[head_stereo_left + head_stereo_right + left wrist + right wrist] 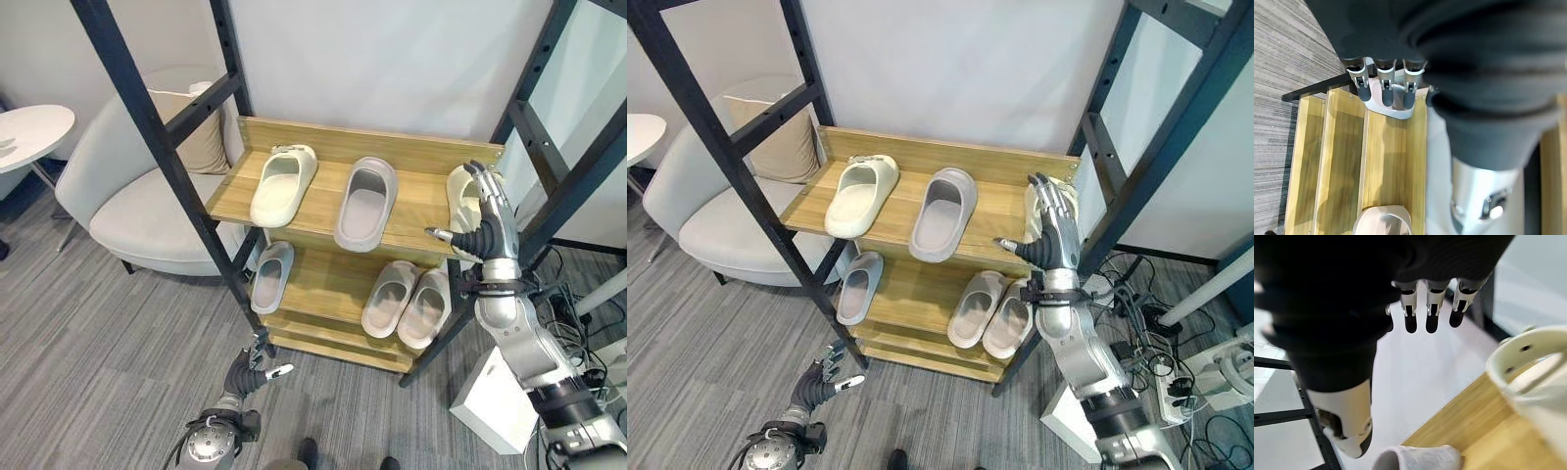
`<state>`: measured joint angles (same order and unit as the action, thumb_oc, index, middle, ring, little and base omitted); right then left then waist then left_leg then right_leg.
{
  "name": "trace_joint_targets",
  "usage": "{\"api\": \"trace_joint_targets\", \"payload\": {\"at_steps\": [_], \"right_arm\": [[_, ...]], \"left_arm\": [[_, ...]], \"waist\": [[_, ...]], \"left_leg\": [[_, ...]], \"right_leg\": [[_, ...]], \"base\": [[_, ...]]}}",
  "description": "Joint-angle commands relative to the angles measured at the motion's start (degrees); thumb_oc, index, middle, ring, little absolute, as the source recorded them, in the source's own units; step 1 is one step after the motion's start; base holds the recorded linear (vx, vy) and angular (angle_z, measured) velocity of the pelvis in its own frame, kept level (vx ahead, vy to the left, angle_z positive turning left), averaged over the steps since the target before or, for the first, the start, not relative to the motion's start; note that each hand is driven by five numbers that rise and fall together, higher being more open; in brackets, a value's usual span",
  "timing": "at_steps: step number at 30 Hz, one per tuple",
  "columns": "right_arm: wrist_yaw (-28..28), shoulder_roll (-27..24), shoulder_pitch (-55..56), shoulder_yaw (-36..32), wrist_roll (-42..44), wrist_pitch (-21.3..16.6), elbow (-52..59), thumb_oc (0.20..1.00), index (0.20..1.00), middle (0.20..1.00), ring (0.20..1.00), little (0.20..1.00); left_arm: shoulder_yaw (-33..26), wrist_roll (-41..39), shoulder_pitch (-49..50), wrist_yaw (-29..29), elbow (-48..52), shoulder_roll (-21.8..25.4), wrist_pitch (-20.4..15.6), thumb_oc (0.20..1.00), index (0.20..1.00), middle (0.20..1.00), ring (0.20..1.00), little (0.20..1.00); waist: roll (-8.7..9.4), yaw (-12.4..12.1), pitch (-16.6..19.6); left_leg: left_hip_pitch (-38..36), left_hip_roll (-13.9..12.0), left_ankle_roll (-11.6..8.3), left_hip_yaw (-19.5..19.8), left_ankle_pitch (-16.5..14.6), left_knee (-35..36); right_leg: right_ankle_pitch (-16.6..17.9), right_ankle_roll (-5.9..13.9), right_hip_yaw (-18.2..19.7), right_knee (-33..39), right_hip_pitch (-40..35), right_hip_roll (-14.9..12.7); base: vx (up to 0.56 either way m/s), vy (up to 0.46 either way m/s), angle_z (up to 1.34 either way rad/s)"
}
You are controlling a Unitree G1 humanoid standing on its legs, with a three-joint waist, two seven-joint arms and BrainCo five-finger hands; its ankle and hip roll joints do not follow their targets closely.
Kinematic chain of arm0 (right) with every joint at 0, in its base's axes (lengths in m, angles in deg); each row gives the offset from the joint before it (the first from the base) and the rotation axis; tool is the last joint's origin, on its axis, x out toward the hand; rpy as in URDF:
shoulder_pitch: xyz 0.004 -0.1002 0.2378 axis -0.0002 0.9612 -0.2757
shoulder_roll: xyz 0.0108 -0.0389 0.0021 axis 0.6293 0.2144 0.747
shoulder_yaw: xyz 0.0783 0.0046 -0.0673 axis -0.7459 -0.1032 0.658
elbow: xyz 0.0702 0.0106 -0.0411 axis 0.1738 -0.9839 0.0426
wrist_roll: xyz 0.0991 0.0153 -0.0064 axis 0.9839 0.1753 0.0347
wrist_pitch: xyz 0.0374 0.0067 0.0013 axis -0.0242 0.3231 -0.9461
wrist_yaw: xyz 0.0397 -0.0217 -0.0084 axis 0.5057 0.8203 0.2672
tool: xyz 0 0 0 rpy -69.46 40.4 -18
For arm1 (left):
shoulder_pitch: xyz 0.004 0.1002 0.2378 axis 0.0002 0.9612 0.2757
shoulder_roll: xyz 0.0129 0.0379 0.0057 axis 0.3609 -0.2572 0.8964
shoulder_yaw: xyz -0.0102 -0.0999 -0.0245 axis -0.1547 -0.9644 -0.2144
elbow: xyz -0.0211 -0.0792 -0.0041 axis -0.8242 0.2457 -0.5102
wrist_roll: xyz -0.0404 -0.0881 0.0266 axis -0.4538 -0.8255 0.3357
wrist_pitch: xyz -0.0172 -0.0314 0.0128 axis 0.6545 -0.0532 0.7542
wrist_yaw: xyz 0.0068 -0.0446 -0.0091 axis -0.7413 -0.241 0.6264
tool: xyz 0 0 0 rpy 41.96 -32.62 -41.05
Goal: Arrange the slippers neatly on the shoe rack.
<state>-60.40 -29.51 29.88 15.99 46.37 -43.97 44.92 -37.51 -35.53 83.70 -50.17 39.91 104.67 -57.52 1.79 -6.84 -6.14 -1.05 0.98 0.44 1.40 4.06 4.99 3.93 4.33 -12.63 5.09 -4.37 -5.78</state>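
- The right hand is hovering at the right end of the shoe rack's top shelf, fingers straight and spread, thumb out to the side, holding nothing
- A cream slipper is lying at that right end of the top shelf, just behind the raised fingers and partly hidden by them; whether the hand is touching it cannot be told
- That slipper is appearing to run front to back across the shelf, and the right hand is much the nearer of the two, so any straightening of it looks like a job for that arm
- Its likely partner, another cream slipper, is sitting toward the left end of the same shelf, angled slightly, with a grey slipper lying between the two
- On the rack's lower shelf, a grey pair is resting side by side toward the right, and a single grey slipper is lying at the left end
- The left hand is hanging in front of the rack well above the floor, fingers loosely relaxed and empty
- A black slanted frame is crossing just right of the rack, crowding the right arm's approach; a pale armchair is standing left of the rack
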Motion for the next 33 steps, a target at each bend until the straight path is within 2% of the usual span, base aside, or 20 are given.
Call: {"api": "trace_joint_targets", "payload": {"at_steps": [1, 8, 14, 22, 24, 33], "right_arm": [[-0.5, -1.8, -7.8, 0.2, 0.6, -1.5, 1.3, 1.000, 1.000, 1.000, 1.000, 1.000], [-0.6, -0.5, -9.9, 0.7, 1.3, -1.3, 2.2, 1.000, 1.000, 1.000, 1.000, 1.000], [1.7, -1.3, -10.3, 2.2, 1.0, -0.1, -0.4, 1.000, 1.000, 1.000, 1.000, 1.000], [2.0, -4.6, -16.8, 5.0, 1.3, 1.7, -8.7, 1.000, 1.000, 1.000, 1.000, 1.000], [1.7, -6.2, -21.9, 6.8, 1.2, 2.9, -14.3, 1.000, 1.000, 1.000, 1.000, 1.000], [0.7, -7.2, -28.7, 8.8, 2.1, 4.7, -23.5, 1.000, 1.000, 1.000, 1.000, 1.000]], "left_arm": [[-1.0, -2.2, -4.9, -0.6, 0.8, 2.1, -2.9, 1.000, 1.000, 1.000, 1.000, 1.000], [-0.8, -2.3, -5.1, -0.5, 0.4, 1.7, -2.7, 1.000, 1.000, 1.000, 1.000, 1.000], [-0.4, -2.5, -4.7, -1.2, 0.7, 1.6, -2.3, 1.000, 1.000, 1.000, 1.000, 1.000], [0.2, -3.5, -4.5, -1.5, 1.1, 2.6, -2.6, 1.000, 1.000, 1.000, 1.000, 1.000], [0.3, -4.5, -5.2, -1.2, 0.8, 3.6, -2.9, 1.000, 1.000, 1.000, 1.000, 1.000], [-0.5, -5.8, -6.2, -0.2, 0.0, 4.7, -3.2, 1.000, 1.000, 1.000, 1.000, 1.000]], "waist": [[0.53, -2.3, -1.1], [0.74, -2.8, -1.2], [1.16, -3.1, -1.2], [2.07, -4.6, -1.9], [2.66, -5.8, -2.4], [3.78, -7.8, -3.2]], "left_leg": [[-4.4, 1.8, 2.16, 1.2, -11.0, 0.0], [-4.4, 1.8, 1.93, 1.5, -10.9, 0.0], [-3.9, 1.9, 1.79, 2.1, -10.8, 0.0], [-2.8, 2.2, 1.84, 3.2, -10.6, 0.0], [-1.7, 2.4, 1.82, 3.6, -10.4, 0.0], [0.2, 2.6, 1.77, 4.6, -9.9, 0.0]], "right_leg": [[-10.5, 1.39, 0.4, -2.7, -5.2, 0.1], [-10.5, 1.22, 0.2, -2.2, -5.6, 0.2], [-10.5, 1.12, -0.4, -1.7, -5.7, 0.2], [-10.1, 1.43, -1.5, -1.8, -5.1, 0.0], [-9.7, 1.65, -2.3, -1.6, -4.5, 0.0], [-9.0, 1.87, -3.7, -1.2, -3.6, -0.1]], "base": [[0.03, 0.002, 0.06], [0.01, 0.000, 0.06], [0.00, 0.007, 0.03], [0.02, 0.021, 0.05], [0.04, 0.042, 0.18], [0.02, 0.016, 0.09]]}}
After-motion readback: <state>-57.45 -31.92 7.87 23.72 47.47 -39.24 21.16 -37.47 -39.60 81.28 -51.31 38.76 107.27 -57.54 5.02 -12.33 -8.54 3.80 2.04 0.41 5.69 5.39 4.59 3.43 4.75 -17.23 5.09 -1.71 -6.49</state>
